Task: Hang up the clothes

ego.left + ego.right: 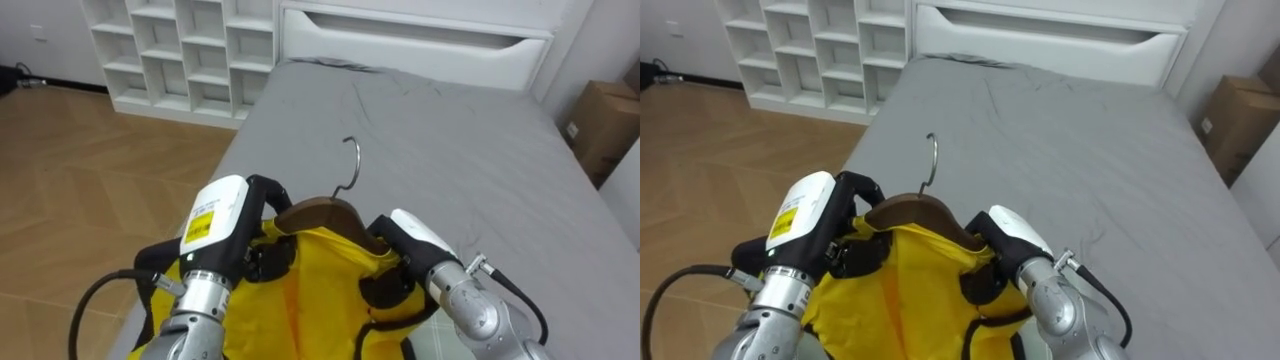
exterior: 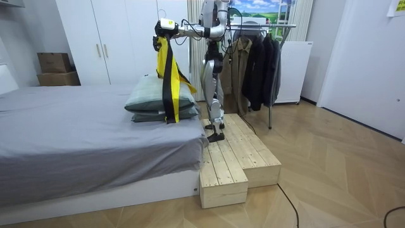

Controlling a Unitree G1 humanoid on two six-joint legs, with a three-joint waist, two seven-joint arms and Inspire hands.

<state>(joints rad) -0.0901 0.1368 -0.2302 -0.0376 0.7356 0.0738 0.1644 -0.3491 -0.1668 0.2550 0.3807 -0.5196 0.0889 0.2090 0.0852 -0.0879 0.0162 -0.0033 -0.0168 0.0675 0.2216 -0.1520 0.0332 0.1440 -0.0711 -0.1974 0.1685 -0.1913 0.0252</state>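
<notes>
Two hands grip one yellow garment [image 1: 310, 295], and we see it between them, above the grey bed [image 1: 450, 130]. The left hand [image 1: 228, 225] curls its fingers on the cloth at one shoulder of the wooden hanger [image 1: 325, 213]; the right hand [image 1: 415, 240] curls on the other shoulder. Between the hands the metal hook [image 1: 352, 165] stands up. Below them the garment hangs down beside the stacked pillows [image 2: 149, 100].

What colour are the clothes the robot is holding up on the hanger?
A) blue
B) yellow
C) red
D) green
B: the garment draped over the brown hanger, gripped by the left hand and right hand above the bed, is yellow.
</notes>
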